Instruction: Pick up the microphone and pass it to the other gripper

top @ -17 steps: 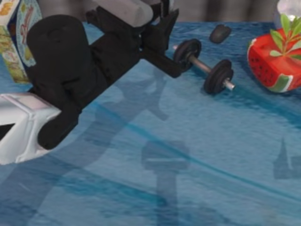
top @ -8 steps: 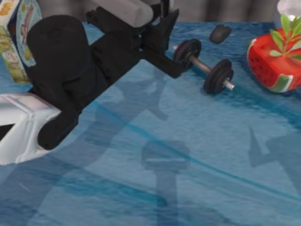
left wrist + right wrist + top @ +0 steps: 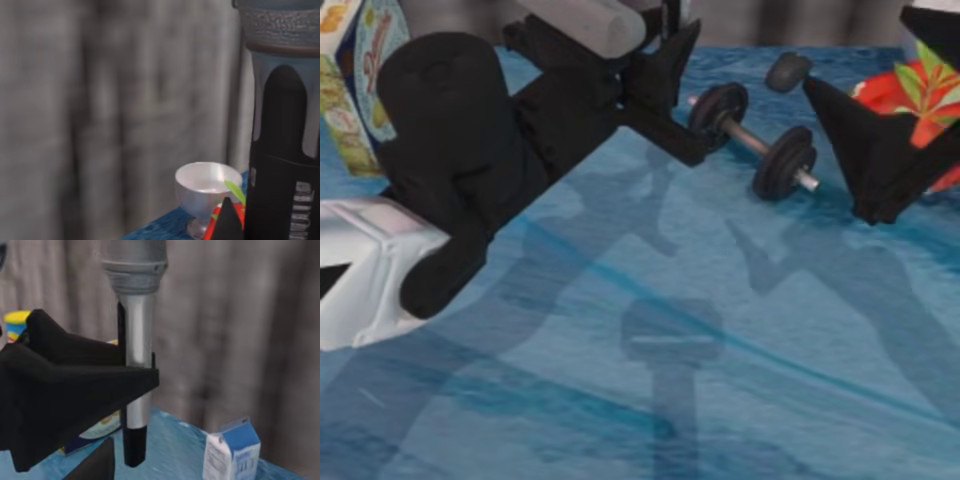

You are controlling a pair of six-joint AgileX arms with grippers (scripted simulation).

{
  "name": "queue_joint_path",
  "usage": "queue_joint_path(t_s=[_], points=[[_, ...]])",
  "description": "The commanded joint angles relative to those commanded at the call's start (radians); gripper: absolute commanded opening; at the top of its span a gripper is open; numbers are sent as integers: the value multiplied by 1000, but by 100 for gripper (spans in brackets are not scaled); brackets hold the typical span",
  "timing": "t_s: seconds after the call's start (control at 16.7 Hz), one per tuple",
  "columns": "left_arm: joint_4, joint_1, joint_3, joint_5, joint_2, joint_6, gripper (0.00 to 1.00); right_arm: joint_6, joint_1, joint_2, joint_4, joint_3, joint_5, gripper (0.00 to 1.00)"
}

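My left gripper [image 3: 658,88] is raised over the back left of the table, shut on the microphone [image 3: 588,22]. The microphone stands upright: its grey mesh head [image 3: 135,262] is on top, and its silver and black handle [image 3: 136,390] runs down through the black fingers [image 3: 75,380]. The left wrist view shows the same handle [image 3: 280,165] close up. My right gripper [image 3: 878,195] hangs open at the right, in front of the watermelon pot. It is still apart from the microphone. One of its fingertips [image 3: 97,465] shows low in the right wrist view.
A black-plated dumbbell [image 3: 755,140] lies at the back middle, with a black mouse [image 3: 787,72] behind it. A red watermelon pot with a plant [image 3: 925,95] stands at the back right, and a white goblet [image 3: 207,190] is near it. A printed box [image 3: 350,90] and a milk carton [image 3: 232,452] stand at the left.
My right gripper has come in from the right edge and now covers part of the watermelon pot; its shadow slid left. The left arm and microphone have not moved.
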Motion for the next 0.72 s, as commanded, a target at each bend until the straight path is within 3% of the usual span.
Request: queue_joint_path(t_s=[0.3, 0.72], points=[[0, 0, 0, 0, 0, 0, 0, -6, 84, 187, 60, 117, -53, 100], [0, 0, 0, 0, 0, 0, 0, -6, 90, 210, 65, 134, -51, 100]])
